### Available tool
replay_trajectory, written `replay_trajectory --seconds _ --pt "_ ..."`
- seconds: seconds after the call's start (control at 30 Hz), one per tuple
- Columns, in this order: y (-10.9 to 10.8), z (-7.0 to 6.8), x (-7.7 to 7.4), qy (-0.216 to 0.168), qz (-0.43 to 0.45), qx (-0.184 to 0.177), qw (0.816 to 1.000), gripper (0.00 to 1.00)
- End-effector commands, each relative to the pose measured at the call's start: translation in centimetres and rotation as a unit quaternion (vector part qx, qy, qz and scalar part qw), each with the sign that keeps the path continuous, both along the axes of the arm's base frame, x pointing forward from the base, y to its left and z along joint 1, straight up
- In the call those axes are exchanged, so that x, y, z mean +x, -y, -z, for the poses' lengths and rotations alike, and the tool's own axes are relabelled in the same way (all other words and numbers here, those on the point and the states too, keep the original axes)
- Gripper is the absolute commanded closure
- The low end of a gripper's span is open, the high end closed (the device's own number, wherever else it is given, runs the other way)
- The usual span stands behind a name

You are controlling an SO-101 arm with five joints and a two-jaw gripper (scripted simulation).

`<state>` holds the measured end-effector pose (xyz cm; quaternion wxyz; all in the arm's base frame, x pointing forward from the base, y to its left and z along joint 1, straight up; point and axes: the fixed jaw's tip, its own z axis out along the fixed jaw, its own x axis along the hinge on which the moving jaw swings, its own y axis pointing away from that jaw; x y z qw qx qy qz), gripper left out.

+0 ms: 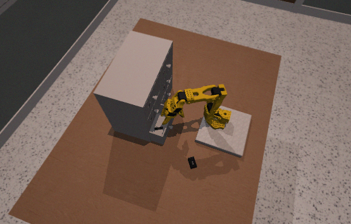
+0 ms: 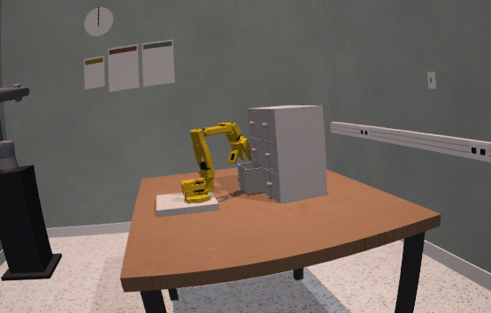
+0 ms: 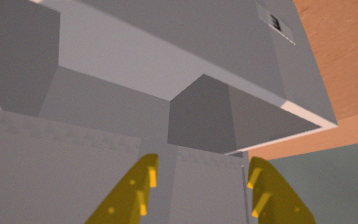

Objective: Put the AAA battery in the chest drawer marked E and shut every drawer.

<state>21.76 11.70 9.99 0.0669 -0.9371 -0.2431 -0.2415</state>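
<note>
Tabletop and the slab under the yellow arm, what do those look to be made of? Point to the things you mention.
The tabletop [image 1: 229,63] [image 2: 277,234] looks like wood with a smooth, dull finish: warm brown with faint grain streaks. The slab [image 1: 242,126] [image 2: 168,204] could be pale stone or painted board; its matte off-white face has faint mottling, which leaves it open.

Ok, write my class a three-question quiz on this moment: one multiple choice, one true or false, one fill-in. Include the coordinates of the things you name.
1. Which letter labels the pulled-out drawer [image 1: 159,139] [image 2: 255,180] [image 3: 180,45]?
a) B
b) E
c) F

2. True or false: the gripper [image 1: 173,120] [image 2: 241,158] [image 3: 203,159] is holding something between its fingers.

3. Fill in: the robot arm [image 1: 202,94] [image 2: 202,148] is ____ in colour.

Key: 1 b; 2 false; 3 yellow.
</note>
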Motion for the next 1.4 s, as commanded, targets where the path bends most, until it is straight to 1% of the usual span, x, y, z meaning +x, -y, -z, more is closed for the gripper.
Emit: replay_trajectory --seconds 0.0,0.4,0.5,0.8,1.07,1.37 --pt "0.4 -0.7 -0.3 0.005 0.008 0.006 1.000 0.77" --pt "1.8 -1.4 -3.0 0.004 0.009 0.007 1.000 0.77" --pt "2.0 -1.5 -3.2 0.004 0.009 0.007 1.000 0.77" --pt "3.1 -1.5 -5.1 0.004 0.010 0.008 1.000 0.77" --pt "3.1 -1.5 -5.1 0.004 0.010 0.008 1.000 0.77" --pt "4.4 -0.8 -7.7 0.003 0.009 0.010 1.000 0.77"
